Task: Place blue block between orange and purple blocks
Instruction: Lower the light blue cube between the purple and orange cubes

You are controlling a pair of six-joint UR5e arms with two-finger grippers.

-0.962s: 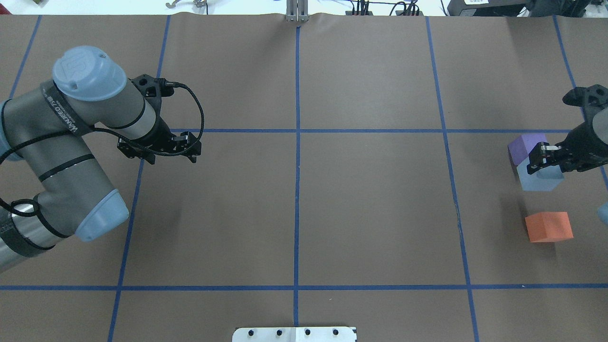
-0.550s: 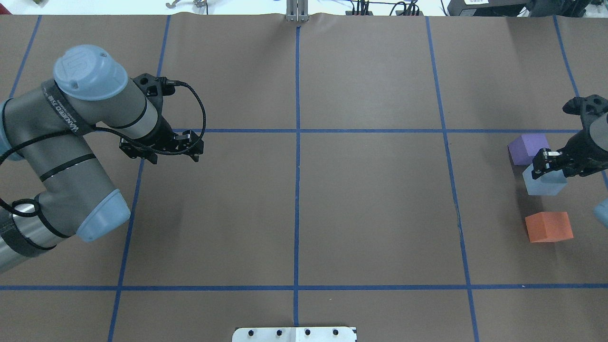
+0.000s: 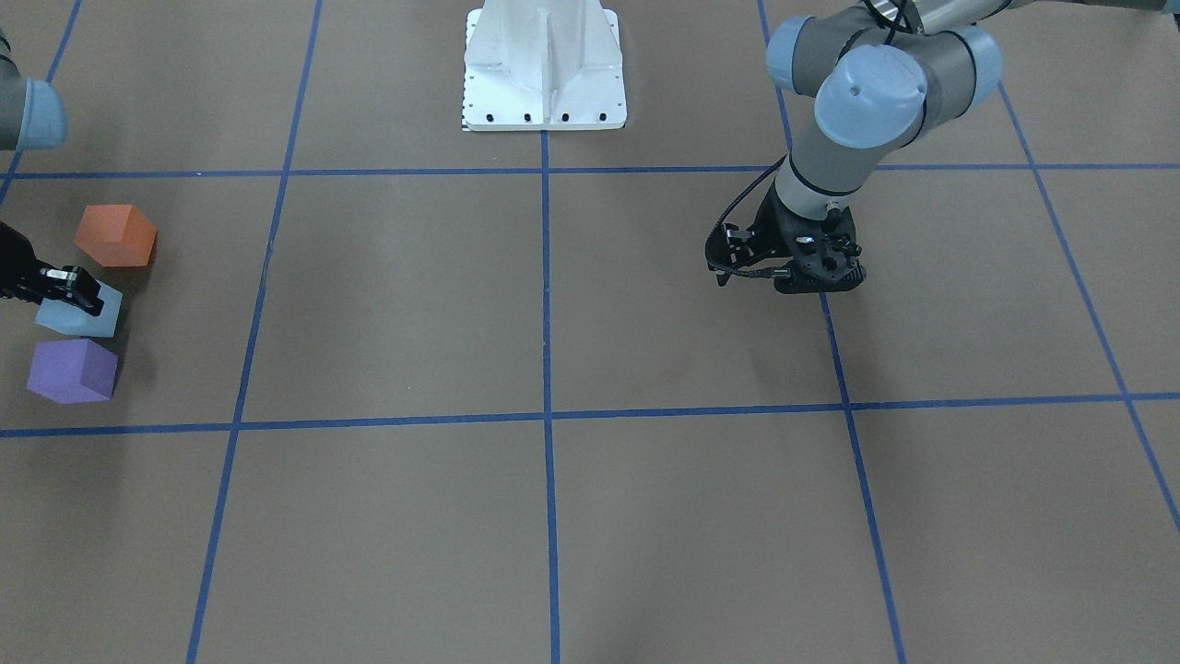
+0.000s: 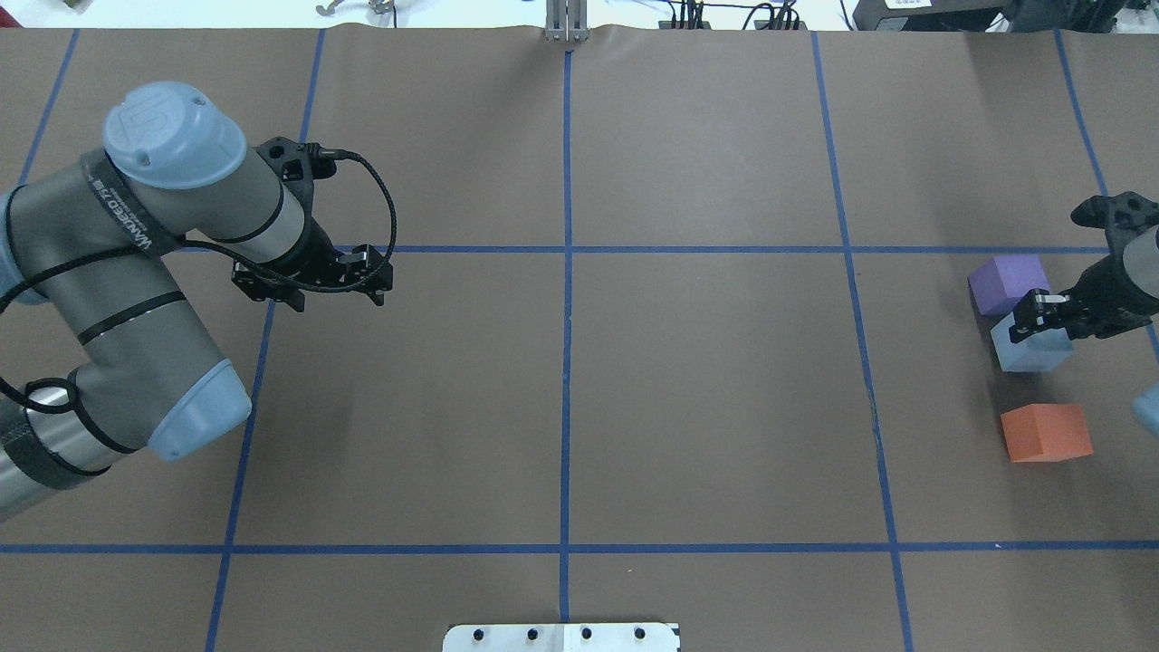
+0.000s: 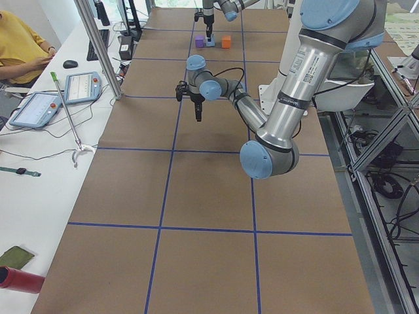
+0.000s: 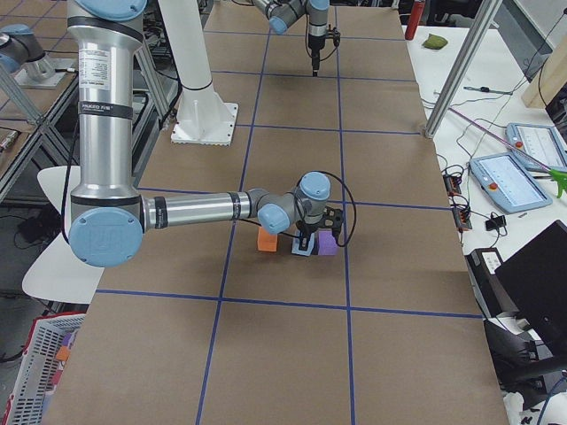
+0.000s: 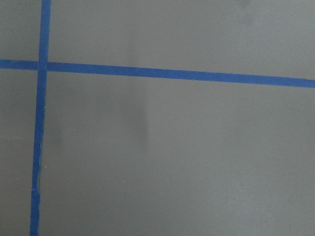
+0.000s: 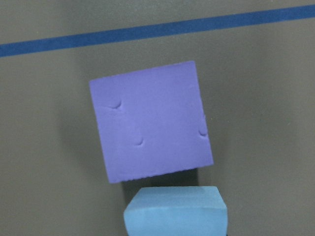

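The light blue block (image 4: 1032, 353) is at the table's far right, between the purple block (image 4: 1005, 281) and the orange block (image 4: 1046, 433), close against the purple one. My right gripper (image 4: 1041, 317) points down and is shut on the blue block, low at the table. In the front view the blue block (image 3: 83, 318) lies between the orange block (image 3: 115, 235) and the purple block (image 3: 72, 371). The right wrist view shows the purple block (image 8: 150, 120) with the blue block (image 8: 176, 211) below it. My left gripper (image 4: 317, 281) hangs open and empty over the left side.
Blue tape lines (image 4: 567, 272) divide the brown table into squares. The robot's white base plate (image 3: 544, 65) stands at the near middle edge. The left wrist view shows only bare table and a tape crossing (image 7: 42, 66).
My right gripper has moved the blue block slightly away from the purple block toward the orange one and lowered it. My left arm has stayed almost still.
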